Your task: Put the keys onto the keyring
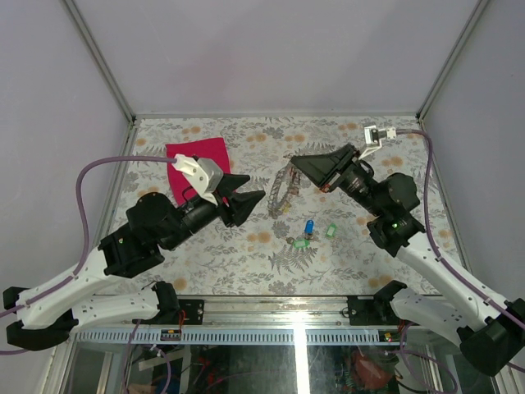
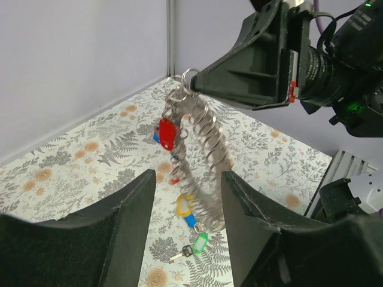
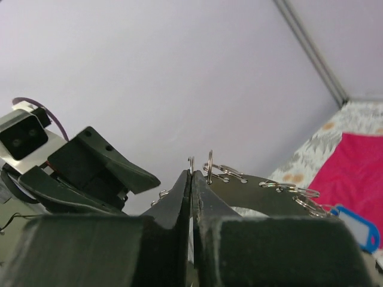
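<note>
The keyring [image 1: 281,194], a grey coiled metal ring, hangs tilted above the table. My right gripper [image 1: 294,163] is shut on its top edge [image 3: 210,167]. A red-tagged key [image 2: 167,133] dangles from the keyring [image 2: 206,134], with a blue tag [image 3: 359,224] beside it. My left gripper [image 1: 256,199] stands open and empty just left of the ring, and the ring shows between its fingers [image 2: 134,209]. A blue-tagged key [image 1: 309,227], a green-tagged key [image 1: 302,243] and a green tag [image 1: 331,231] lie on the table. A yellow tag [image 2: 184,204] hangs low on the keyring.
A magenta cloth [image 1: 197,161] lies at the back left, partly under my left arm. Grey walls close the table at the back and both sides. The floral tabletop [image 1: 246,254] runs to the near edge between the arm bases.
</note>
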Robot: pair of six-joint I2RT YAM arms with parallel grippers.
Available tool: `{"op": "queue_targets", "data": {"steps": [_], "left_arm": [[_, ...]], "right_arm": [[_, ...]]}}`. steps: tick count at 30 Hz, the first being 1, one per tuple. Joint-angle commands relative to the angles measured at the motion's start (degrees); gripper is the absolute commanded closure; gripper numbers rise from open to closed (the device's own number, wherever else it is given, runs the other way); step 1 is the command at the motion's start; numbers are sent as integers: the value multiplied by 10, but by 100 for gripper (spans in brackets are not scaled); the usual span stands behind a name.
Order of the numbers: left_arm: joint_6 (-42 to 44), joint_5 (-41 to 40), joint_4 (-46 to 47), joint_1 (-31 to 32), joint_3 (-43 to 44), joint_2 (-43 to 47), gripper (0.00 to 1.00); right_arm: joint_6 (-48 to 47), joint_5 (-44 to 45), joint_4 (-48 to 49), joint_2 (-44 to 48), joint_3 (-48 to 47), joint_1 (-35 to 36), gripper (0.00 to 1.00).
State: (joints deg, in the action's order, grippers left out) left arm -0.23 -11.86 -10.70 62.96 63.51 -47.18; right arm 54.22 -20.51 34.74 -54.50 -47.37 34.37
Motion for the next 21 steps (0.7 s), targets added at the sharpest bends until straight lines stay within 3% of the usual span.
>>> {"op": "queue_targets", "data": {"steps": [1,6,14,21], "left_arm": [[2,3,16,2,9,-3,51],[3,4,13,2,15,-5,51],[7,16,12,1,25,-7,53],[7,38,30,2,24,-4,54]], "right_arm": [[-48,55,144,27,10,-3,100],[-109,70,159,34,16,-2,100],[-167,86,274,28,46,-3,100],[-159,91,358,23,73,-3,100]]}}
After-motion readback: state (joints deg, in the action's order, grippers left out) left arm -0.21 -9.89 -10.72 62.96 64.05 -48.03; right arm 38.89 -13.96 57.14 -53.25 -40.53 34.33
